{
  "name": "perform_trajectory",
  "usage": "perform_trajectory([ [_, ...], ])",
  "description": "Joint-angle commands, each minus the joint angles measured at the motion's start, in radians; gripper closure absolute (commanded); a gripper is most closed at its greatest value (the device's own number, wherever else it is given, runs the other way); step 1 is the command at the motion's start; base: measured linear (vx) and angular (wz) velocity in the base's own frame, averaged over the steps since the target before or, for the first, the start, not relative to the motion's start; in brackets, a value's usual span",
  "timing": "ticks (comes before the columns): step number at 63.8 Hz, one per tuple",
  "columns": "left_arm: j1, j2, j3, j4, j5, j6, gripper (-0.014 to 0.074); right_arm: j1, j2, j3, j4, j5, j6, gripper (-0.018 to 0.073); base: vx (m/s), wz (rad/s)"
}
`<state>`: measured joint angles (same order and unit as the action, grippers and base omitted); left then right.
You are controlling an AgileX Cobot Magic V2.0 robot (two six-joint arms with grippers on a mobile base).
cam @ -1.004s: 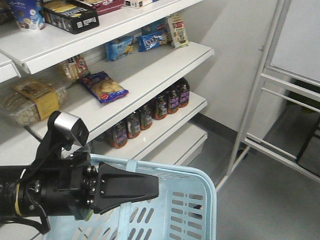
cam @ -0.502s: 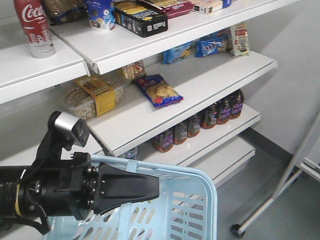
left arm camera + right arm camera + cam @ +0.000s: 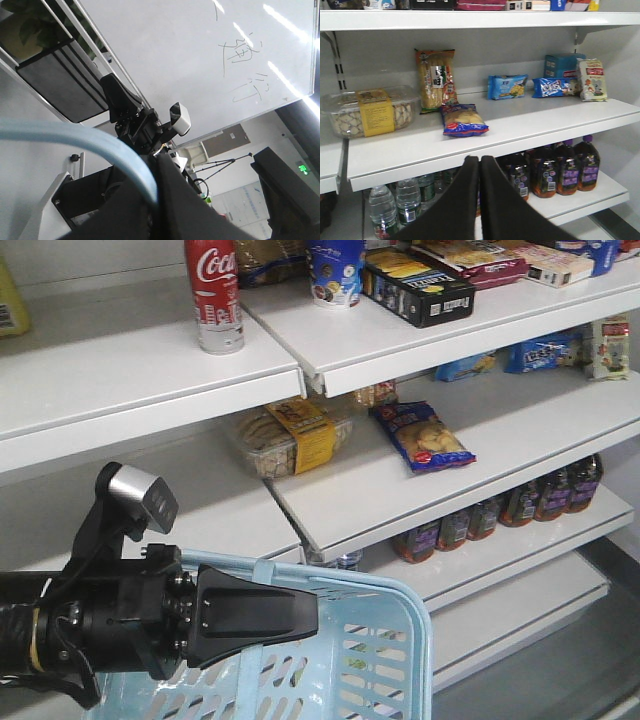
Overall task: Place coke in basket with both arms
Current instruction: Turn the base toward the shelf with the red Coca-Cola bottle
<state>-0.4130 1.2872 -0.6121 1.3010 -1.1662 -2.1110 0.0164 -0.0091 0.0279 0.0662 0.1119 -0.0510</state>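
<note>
White store shelving (image 3: 120, 370) all across the back, stocked with snacks and drinks. Low on the left, left gripper (image 3: 312, 615), black, clamped on the light blue basket's flat band handle. In its own wrist view only, right gripper, fingers pressed together on nothing. High on the top left shelf, well apart from both grippers, the coke (image 3: 214, 295), upright near the shelf's right end. Further right and one shelf down, a clear tub (image 3: 285, 435) with a yellow band, then a blue snack bag (image 3: 425, 438). Lowest and rightmost, a row of dark bottles (image 3: 520, 502).
</note>
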Motion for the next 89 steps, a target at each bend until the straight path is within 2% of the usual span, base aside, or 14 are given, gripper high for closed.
perform_trajectory([
  [1, -0.003, -0.028, -0.022, -0.076, -0.188, -0.005, 0.0603, -0.005, -0.018, 0.015, -0.003, -0.076, -0.004, 0.0564, 0.03, 0.33],
  [89, -0.003, -0.028, -0.022, -0.076, -0.188, -0.005, 0.0603, -0.005, -0.018, 0.015, -0.003, -0.076, -0.004, 0.0564, 0.03, 0.25],
])
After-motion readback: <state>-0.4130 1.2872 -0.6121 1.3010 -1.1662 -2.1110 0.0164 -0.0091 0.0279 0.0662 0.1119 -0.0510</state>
